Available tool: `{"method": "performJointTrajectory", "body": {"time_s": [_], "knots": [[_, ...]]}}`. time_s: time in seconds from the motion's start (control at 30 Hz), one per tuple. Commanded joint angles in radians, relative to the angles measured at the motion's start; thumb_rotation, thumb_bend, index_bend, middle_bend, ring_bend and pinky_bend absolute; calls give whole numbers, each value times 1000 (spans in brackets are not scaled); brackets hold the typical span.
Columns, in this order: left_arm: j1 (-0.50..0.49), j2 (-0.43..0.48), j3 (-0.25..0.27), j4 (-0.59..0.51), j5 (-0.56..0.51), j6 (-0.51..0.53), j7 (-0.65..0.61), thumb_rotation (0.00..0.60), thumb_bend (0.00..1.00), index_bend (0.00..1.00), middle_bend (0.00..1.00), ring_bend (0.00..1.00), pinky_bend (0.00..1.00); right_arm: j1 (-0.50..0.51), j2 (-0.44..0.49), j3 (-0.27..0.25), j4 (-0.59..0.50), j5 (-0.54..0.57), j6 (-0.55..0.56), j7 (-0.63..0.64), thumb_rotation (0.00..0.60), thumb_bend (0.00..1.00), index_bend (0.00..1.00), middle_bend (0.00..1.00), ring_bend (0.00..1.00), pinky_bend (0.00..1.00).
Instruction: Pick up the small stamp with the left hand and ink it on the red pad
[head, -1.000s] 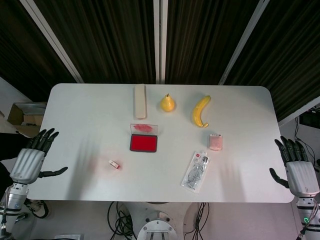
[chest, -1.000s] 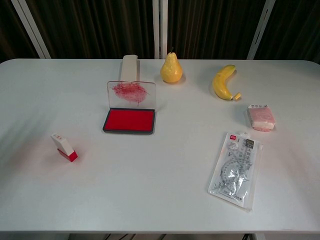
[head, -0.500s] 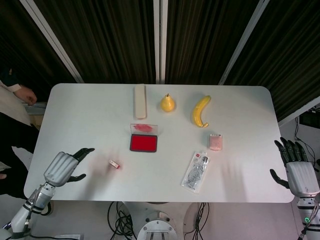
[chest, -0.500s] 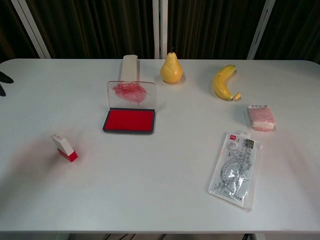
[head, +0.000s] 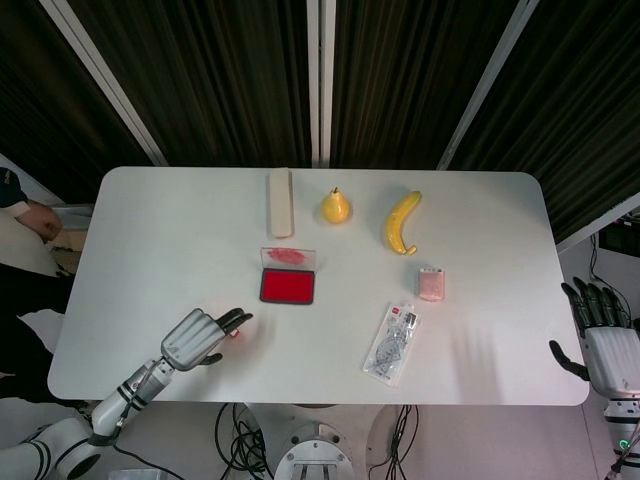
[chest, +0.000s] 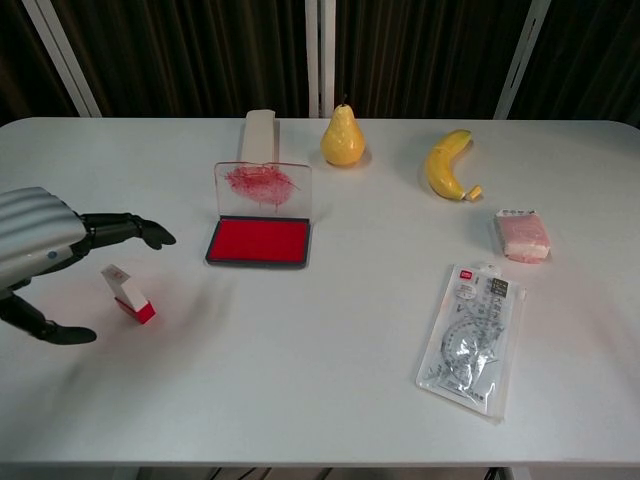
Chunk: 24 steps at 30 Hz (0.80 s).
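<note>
The small stamp (chest: 126, 293), white with a red base, lies tilted on the table left of the red ink pad (chest: 259, 241); its open lid stands smeared with red. In the head view my left hand (head: 196, 338) hovers over the stamp and hides most of it. In the chest view the left hand (chest: 45, 250) is spread, fingers above the stamp and thumb below it, holding nothing. My right hand (head: 603, 345) stays open off the table's right edge.
A beige block (chest: 259, 135), a pear (chest: 342, 140) and a banana (chest: 446, 165) line the far side. A pink wrapped eraser (chest: 523, 236) and a bagged protractor set (chest: 471, 338) lie at the right. A person (head: 22, 230) stands at the left edge.
My left hand has swept right across the table's front and now sits over the stamp. The right hand has dropped slightly. The stamp has not moved.
</note>
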Motion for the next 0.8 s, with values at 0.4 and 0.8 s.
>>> {"method": "performJointTrajectory", "body": {"time_s": [0.4,0.8], "knots": [[-29,-73,6,139,-54,-14,11,600,128,313,342,917,1000,-5,5,6,5,1,11,15,600,203,0,0,0,0],[-33,-112,34,229,-43,55,-91,600,206,428,444,929,1000,-6,-5,12,1,7,14,2,600,206,0,0,0,0]]}}
